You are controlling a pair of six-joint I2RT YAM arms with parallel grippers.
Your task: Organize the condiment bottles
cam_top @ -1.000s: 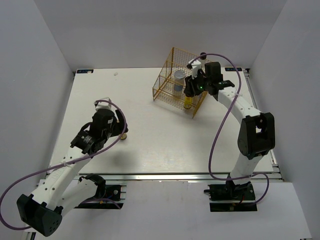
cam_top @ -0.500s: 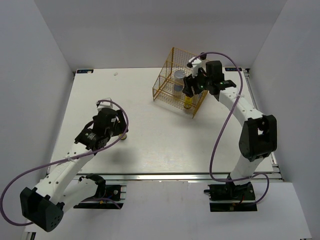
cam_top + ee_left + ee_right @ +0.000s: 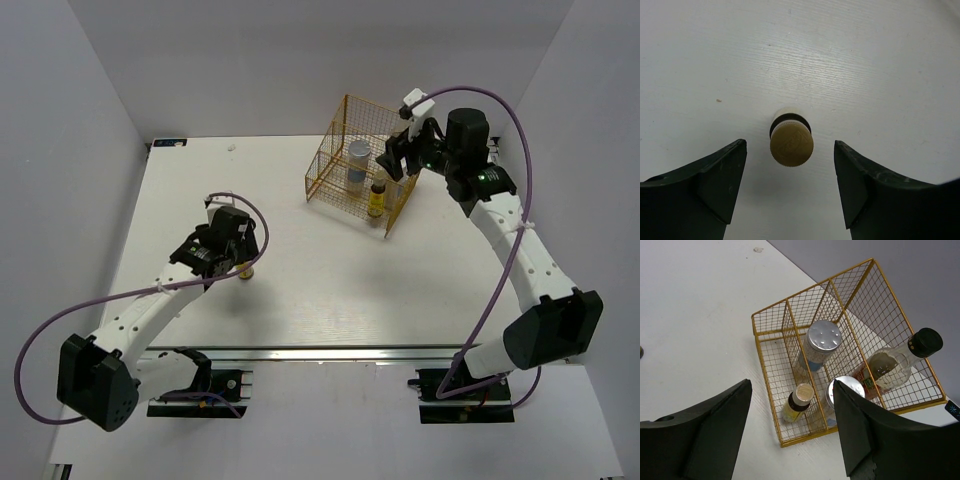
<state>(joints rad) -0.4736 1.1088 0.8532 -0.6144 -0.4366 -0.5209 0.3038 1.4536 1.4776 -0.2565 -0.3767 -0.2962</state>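
Well left of the wire rack [image 3: 812, 289], on the counter [image 3: 865, 60]: one small amber bottle [image 3: 791, 144], upright, centred under the wide, empty left claw [image 3: 789, 147]. Best lowered squarely, gripping below the cap. In the rack, four bottles [image 3: 823, 337]; right claw [image 3: 791, 387] wide, empty, above.

No text can be read in any view. Tall bottle [image 3: 892, 365]: red-white label, its marks too small to make out. Amber bottle [image 3: 796, 404] in the rack [image 3: 810, 291]: yellow label, blurred. Cylinder [image 3: 819, 345]: blue label, blurred. Lone bottle [image 3: 791, 142] on the counter [image 3: 865, 60]: faint relief on its cap, illegible.
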